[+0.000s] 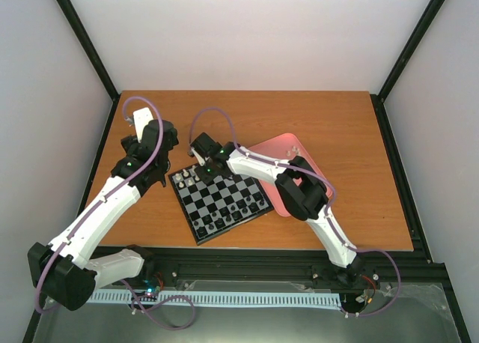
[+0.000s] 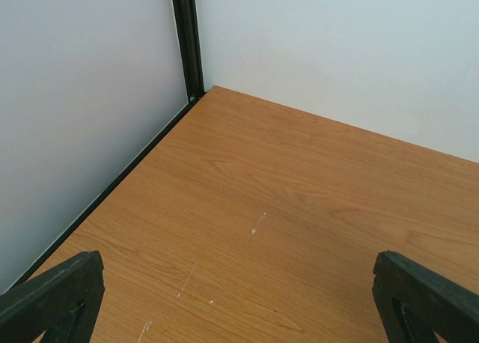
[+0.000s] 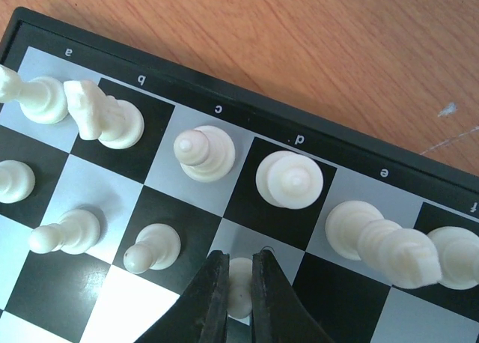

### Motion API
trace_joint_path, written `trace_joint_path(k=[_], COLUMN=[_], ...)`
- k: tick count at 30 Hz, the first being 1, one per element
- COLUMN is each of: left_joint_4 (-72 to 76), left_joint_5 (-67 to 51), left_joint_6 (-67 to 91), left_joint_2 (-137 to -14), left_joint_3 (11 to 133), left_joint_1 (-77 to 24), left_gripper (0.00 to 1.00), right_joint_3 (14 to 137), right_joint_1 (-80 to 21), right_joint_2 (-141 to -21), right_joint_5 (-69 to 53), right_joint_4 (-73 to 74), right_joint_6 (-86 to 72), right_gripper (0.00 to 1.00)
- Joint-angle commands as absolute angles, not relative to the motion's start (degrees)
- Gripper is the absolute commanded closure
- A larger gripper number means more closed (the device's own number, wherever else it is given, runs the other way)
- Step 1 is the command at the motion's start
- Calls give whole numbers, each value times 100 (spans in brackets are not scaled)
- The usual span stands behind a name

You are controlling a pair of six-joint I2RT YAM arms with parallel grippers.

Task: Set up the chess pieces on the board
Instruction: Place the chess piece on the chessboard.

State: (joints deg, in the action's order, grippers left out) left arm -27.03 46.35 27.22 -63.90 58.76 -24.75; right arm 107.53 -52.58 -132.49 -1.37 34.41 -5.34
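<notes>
In the right wrist view my right gripper (image 3: 239, 262) is shut on a white pawn (image 3: 240, 287), low over a grey square in the second row of the board (image 3: 247, 118). Behind it, white chess pieces stand on the edge row: a rook (image 3: 34, 99), a knight (image 3: 101, 117), a bishop (image 3: 203, 152), a round-topped piece (image 3: 290, 180) and a taller one (image 3: 378, 238). Three white pawns (image 3: 152, 247) stand to its left. From above, the right gripper (image 1: 200, 163) is over the middle of the board's (image 1: 233, 227) far edge. My left gripper (image 2: 239, 305) (image 1: 141, 120) is open over bare wood, left of the board.
A pink tray (image 1: 288, 152) lies right of the board, partly under the right arm. Dark pieces (image 1: 224, 216) stand on the board's near rows. White walls and black posts (image 2: 187, 43) close off the table's back left corner.
</notes>
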Motion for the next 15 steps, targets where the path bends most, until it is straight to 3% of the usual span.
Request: trace_joint_path(k=[1, 7, 15], left_joint_4=[-2698, -2698, -2709], left_joint_5=[4738, 4737, 4738], left_joint_6=[2768, 2774, 2769], left_joint_2=[-6350, -6337, -6303], left_joint_3=[6056, 6062, 6056], left_joint_1=[-2437, -2435, -2435], left_gripper=[0, 0, 0], right_joint_3=[10922, 10912, 10854], right_joint_1=[-5299, -5300, -5300], right_joint_2=[-13361, -13338, -13215], right_joint_5=[-173, -133, -126], right_joint_4=[3530, 3560, 3517], right_joint_6=[-491, -484, -466], right_gripper=[92, 91, 78])
